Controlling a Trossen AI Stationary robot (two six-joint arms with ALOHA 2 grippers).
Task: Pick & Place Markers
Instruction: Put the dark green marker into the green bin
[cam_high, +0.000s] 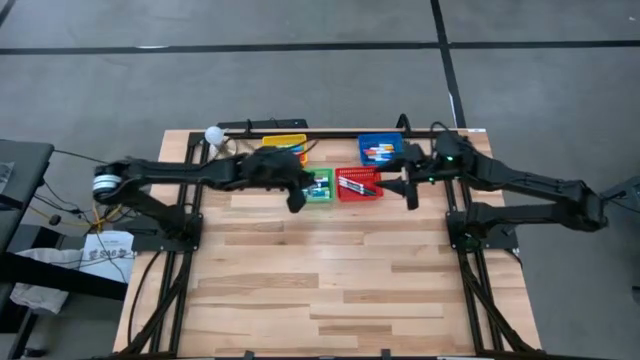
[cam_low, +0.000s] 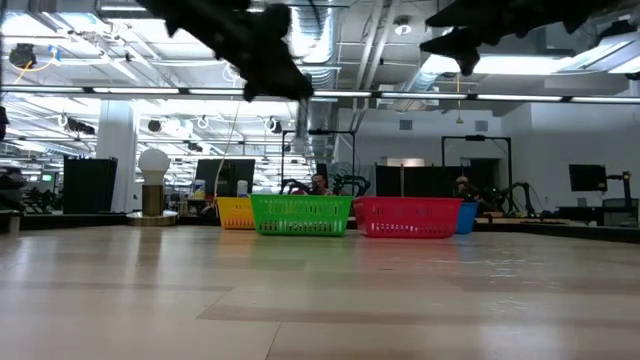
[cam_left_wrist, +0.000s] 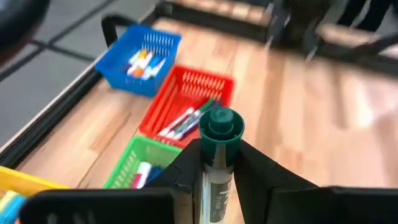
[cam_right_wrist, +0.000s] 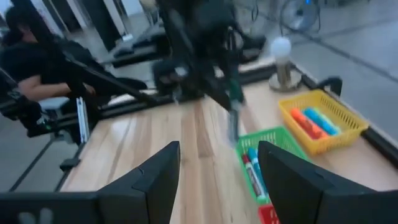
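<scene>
Fingers of the left gripper (cam_left_wrist: 214, 177) are clamping a green-capped marker (cam_left_wrist: 217, 146), cap pointing up, and are holding it in the air just beside the green basket (cam_high: 321, 186) on its near side. Below and beyond it, the red basket (cam_left_wrist: 186, 102) is holding several markers, and the blue basket (cam_left_wrist: 140, 56) farther off is holding more. The right gripper (cam_right_wrist: 217, 168) is hovering with its fingers spread and nothing between them, near the red basket's right edge. At the back, the yellow basket (cam_high: 285, 143) is sitting with orange and blue markers inside.

Judging from this, the risk is a release made too high or off-centre: the marker could be bouncing off a rim onto the table (cam_high: 330, 290). The arms are also working close together, so a sweep could be nudging a basket.
</scene>
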